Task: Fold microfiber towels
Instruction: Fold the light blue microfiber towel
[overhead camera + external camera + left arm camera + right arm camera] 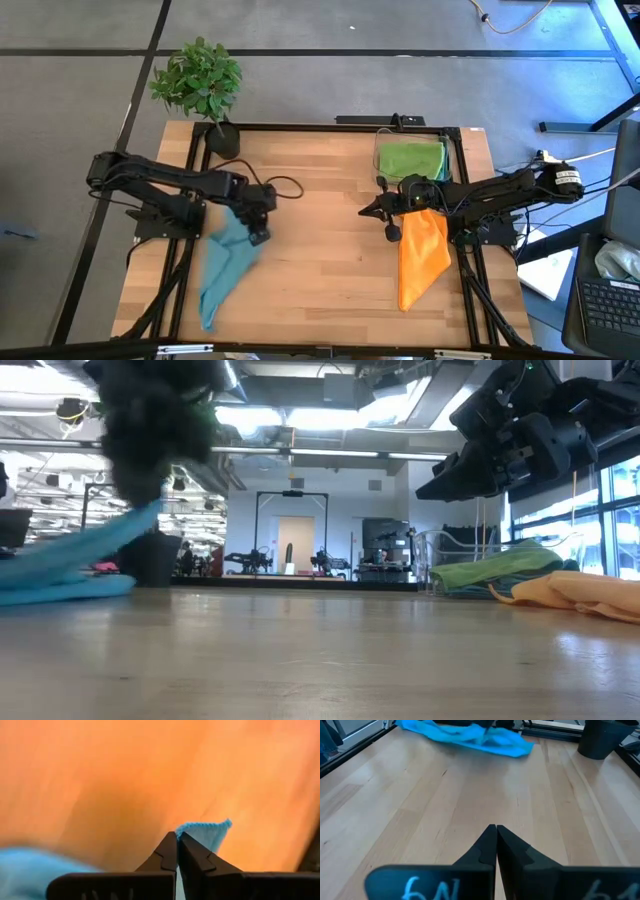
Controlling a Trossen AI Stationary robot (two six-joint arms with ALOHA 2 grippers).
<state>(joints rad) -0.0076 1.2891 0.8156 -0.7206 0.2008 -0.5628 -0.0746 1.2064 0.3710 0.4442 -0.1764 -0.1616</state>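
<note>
On table's left side, left hand (177, 836) pinching blue towel (228, 262) corner, right hand (496, 831) apparently clenched empty.

Bright ceiling lights (300, 415) glare in low view; near plant (150, 420) blurred; left wrist view soft.

Dark jointed arms (160, 185), black cables, tapered black fingers (482, 847).

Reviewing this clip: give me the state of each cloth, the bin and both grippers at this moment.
Teal towel: bunched lengthwise, corner pinched.
Orange towel: lying loose, unfolded.
Green towel: in bin.
Clear bin: upright, holding at least two towels.
Left gripper: shut on teal towel.
Right gripper: shut, empty.
</note>
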